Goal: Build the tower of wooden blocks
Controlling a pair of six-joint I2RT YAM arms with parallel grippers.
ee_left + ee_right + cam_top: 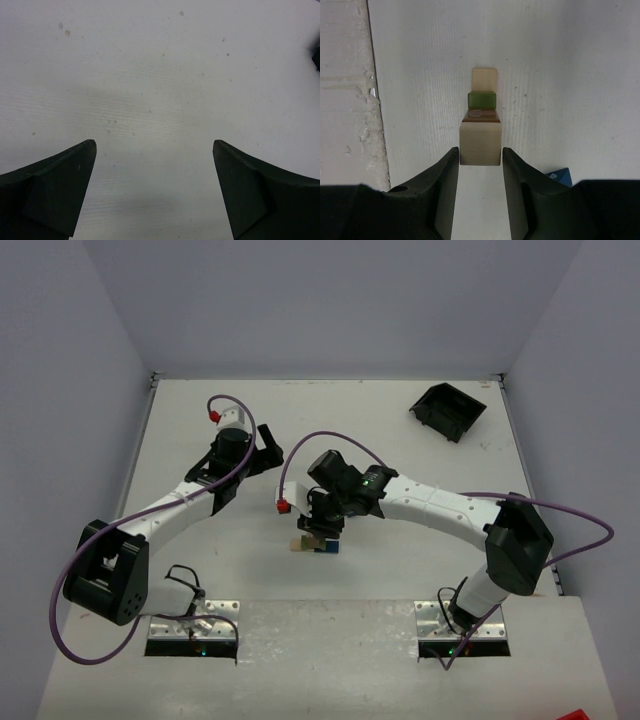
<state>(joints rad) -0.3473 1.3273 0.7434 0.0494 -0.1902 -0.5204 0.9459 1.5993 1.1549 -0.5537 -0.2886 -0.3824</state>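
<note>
Right tool (pixel 480 150) pinches a pale tan block (pixel 480 144) between its pads, right at the wood block tower (pixel 482 99). The tower's reddish brown, olive green and tan pieces show just beyond the block. Whether the block rests on the tower I cannot tell. A dark blue block (pixel 559 176) lies just beside the tower, close under one finger. Let go off-centre, the tan block would likely tip and drag the little pieces down. Spreading wide could knock the blue one. Left tool (pixel 154 145) hangs spread and empty over the worktop (pixel 160 60), well apart from the tower.
</note>
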